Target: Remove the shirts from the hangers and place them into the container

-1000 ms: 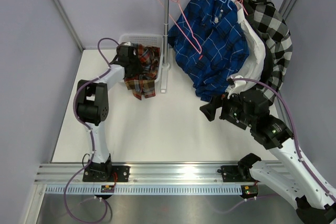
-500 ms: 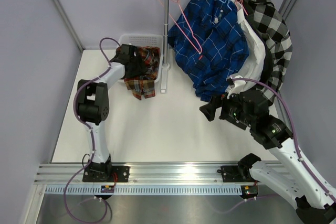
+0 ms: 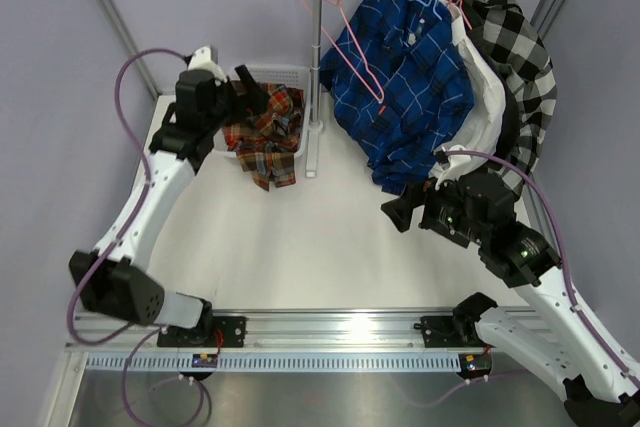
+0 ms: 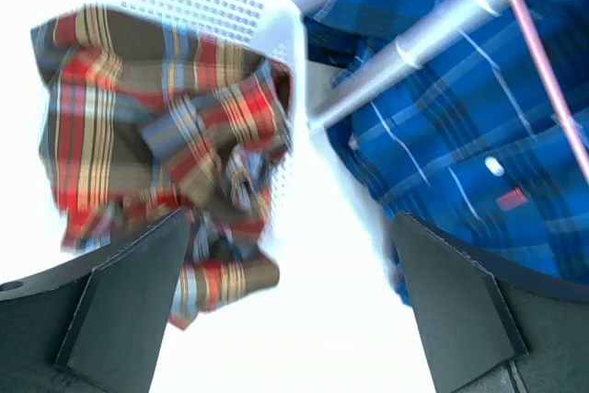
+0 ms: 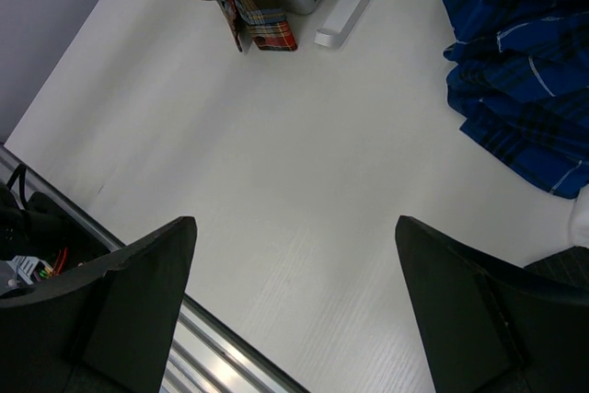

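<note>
a: where is the plaid shirt [image 3: 265,137]?
b: bunched in the basket [image 3: 270,69], with 1 end spilling over the basket's near rim onto the table [image 3: 300,237].
a: and the left gripper [image 3: 252,90]?
b: it hangs over the basket's left side, fingers spread wide with nothing between them. the wrist view looks between the 2 fingers at a slant at the plaid cloth.
a: the right gripper [image 3: 398,212]?
b: well to the right of the basket and nearer the arm bases. its fingers are also spread apart and empty, with bare table under them.
a: what else sits near the basket?
b: the rack post [image 3: 316,57] stands just beside the basket's right wall. right of that, a pink hanger [image 4: 544,57] lies slanted across the blue shirt [image 3: 400,97], which hangs clear of the basket.
a: more shirts?
b: yes, further right of the basket, a white shirt [image 3: 485,107] and a black-and-white checked shirt [image 3: 520,47] hang behind the blue 1.
</note>
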